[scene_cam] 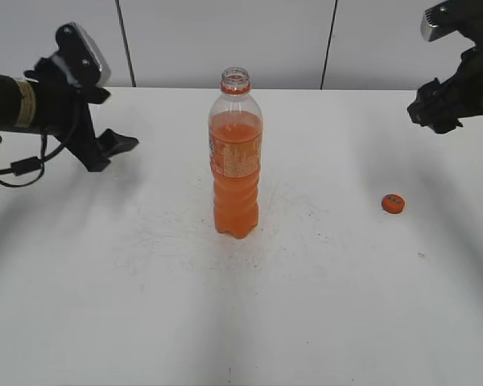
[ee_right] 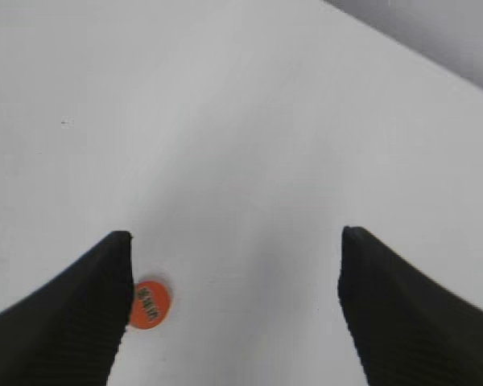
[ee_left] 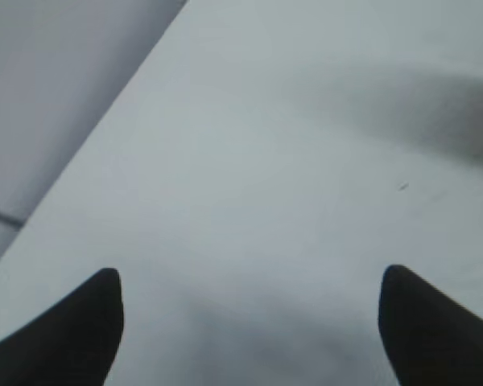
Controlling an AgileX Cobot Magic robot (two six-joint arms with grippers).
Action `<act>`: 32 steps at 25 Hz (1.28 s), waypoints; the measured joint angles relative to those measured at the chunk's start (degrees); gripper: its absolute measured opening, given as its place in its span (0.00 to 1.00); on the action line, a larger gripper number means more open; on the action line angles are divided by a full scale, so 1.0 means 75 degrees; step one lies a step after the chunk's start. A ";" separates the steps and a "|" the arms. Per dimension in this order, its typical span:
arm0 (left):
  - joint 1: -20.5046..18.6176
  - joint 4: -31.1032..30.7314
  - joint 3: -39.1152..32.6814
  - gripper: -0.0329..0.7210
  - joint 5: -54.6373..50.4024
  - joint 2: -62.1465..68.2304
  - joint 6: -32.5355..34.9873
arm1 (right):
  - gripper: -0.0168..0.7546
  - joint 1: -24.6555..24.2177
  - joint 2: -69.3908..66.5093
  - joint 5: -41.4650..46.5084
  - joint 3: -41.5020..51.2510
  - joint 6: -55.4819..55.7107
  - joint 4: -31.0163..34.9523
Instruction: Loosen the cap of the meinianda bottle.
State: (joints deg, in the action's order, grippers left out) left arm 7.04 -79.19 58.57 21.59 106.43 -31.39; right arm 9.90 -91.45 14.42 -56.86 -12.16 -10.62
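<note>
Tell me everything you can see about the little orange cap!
The cap is small, round and orange, looks like plastic, and has a dark mark on top. It is off the bottle, whose neck is open. It lies flat on the white table, alone, to the right of the bottle and well apart from it. Nothing grips it; the right gripper hangs open above it.
</note>
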 joint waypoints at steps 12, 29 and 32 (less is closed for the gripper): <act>-0.0017 0.3795 0.0000 0.76 -0.6725 -0.1969 0.0992 | 0.79 0.0000 0.0098 0.3488 -0.1682 0.1399 -0.0955; -0.0017 0.8865 0.1611 0.76 -1.1950 -0.4212 0.4446 | 0.79 -0.0025 0.1397 0.7125 -0.2852 0.0048 0.1226; -0.0017 0.8864 0.1380 0.76 -1.1976 -0.4678 0.4446 | 0.79 -0.0301 0.2052 0.7008 -0.2350 -0.0028 0.1268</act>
State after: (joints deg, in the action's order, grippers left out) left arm 6.92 -12.71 68.91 -68.23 71.34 1.96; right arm 7.64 -76.06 66.98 -74.48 -12.37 -1.11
